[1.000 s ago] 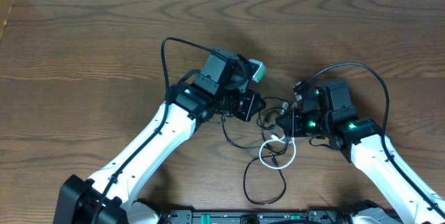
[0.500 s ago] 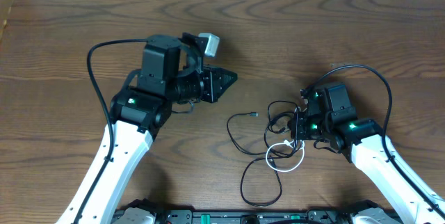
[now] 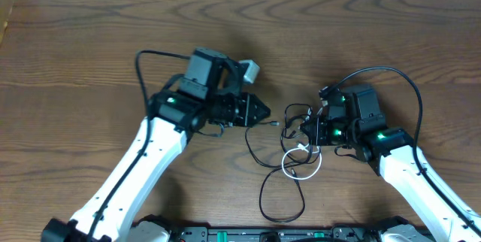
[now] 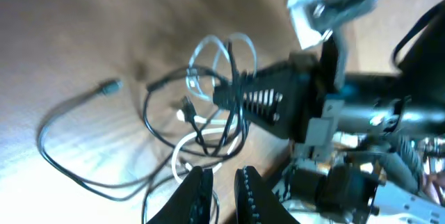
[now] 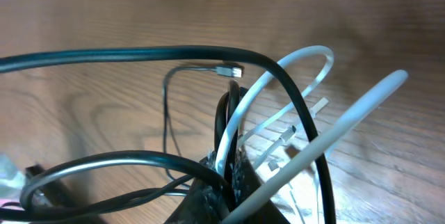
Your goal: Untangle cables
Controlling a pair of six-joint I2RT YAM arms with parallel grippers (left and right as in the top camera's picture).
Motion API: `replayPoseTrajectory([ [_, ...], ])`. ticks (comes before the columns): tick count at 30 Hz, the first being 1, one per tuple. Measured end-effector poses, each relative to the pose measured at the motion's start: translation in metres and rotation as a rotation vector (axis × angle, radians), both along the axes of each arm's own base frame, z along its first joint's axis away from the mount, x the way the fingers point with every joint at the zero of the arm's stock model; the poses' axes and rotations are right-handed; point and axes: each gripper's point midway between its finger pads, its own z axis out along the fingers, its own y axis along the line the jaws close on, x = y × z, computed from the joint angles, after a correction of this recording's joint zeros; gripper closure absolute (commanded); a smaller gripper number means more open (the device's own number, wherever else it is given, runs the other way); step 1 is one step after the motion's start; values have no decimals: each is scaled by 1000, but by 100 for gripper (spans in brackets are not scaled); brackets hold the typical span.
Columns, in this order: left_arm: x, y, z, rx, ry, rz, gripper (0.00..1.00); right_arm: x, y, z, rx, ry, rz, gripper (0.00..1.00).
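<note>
The left gripper (image 3: 264, 111), barely parted and empty, is swinging back from upper left toward the drawn-out black plug end (image 3: 273, 123) at centre, while the right gripper (image 3: 305, 128) is pinching the cables (image 3: 299, 149) beside it, seemingly readying another pull.

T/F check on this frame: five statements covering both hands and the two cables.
1. The right hand is shut on the tangled cables. True.
2. The left hand grips the plug of the black cable. False: the plug lies free on the table; that hand holds nothing.
3. The white cable lies straight. False: it forms a loop.
4. The black cable and white cable cross each other. True.
5. The two hands touch. False: a gap separates them.
</note>
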Motion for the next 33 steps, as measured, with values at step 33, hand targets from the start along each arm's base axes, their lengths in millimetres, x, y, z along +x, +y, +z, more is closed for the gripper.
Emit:
replayPoseTrajectory([
  [33,-19,-23,-35,218,-94,-86,65,-6,20,16,173,92,-24,99],
])
